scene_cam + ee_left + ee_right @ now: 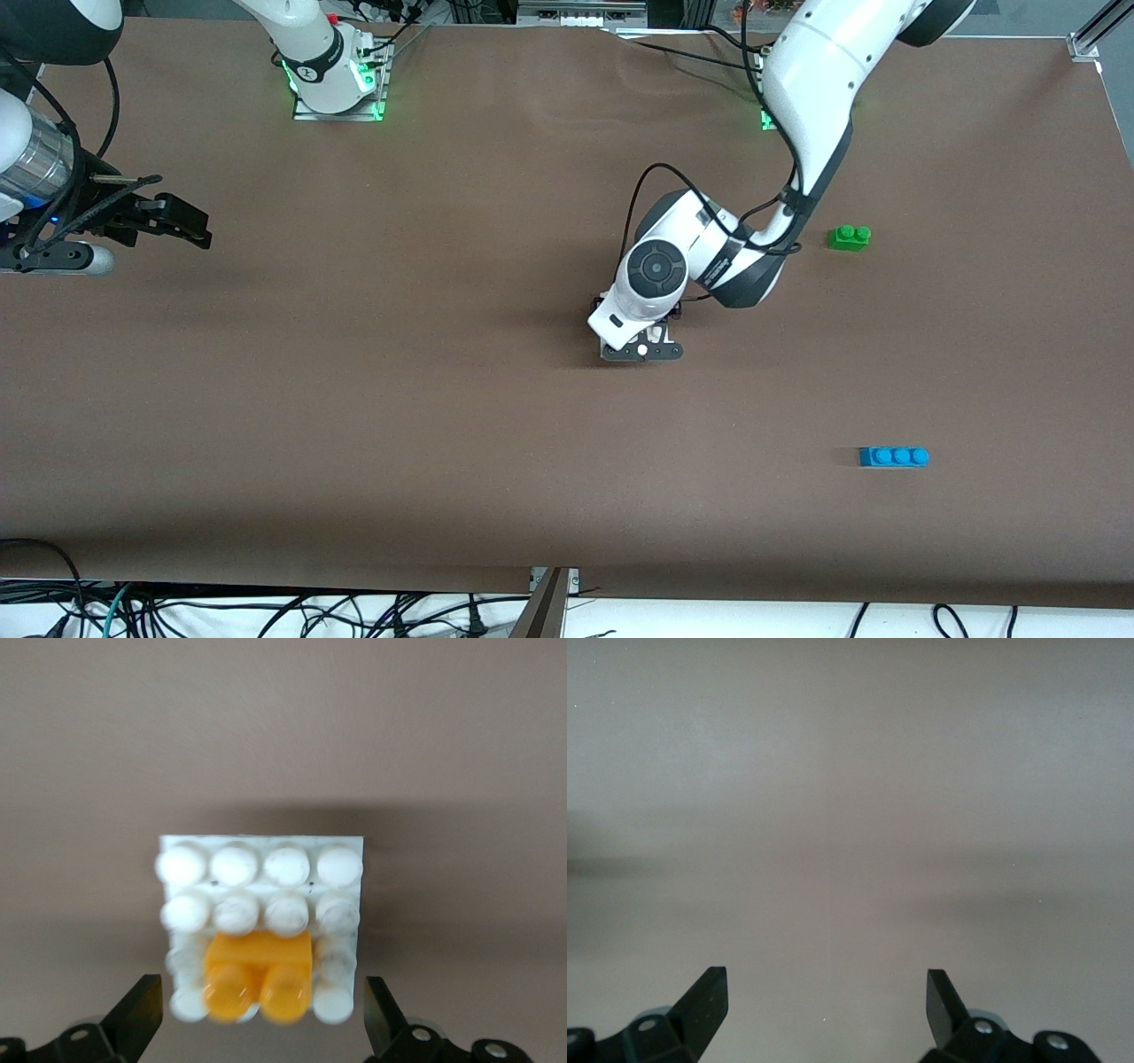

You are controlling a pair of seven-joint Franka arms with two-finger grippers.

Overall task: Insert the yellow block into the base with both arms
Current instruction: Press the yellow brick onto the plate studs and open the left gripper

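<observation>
Right gripper [826, 1005]: jaws wide, empty, parked over bare brown tabletop [399, 399] at the right arm's end. Left gripper [262, 1019]: jaws wide apart, gripping nothing, over the flat white studded plastic base [261, 870] mid-table; small yellow two-stud block [260, 979] seated on it.

We are seeing glossy plastic on the yellow block [259, 979] and the white base [262, 866] (studs shining), while the brown table [354, 425] is looking matt.
</observation>
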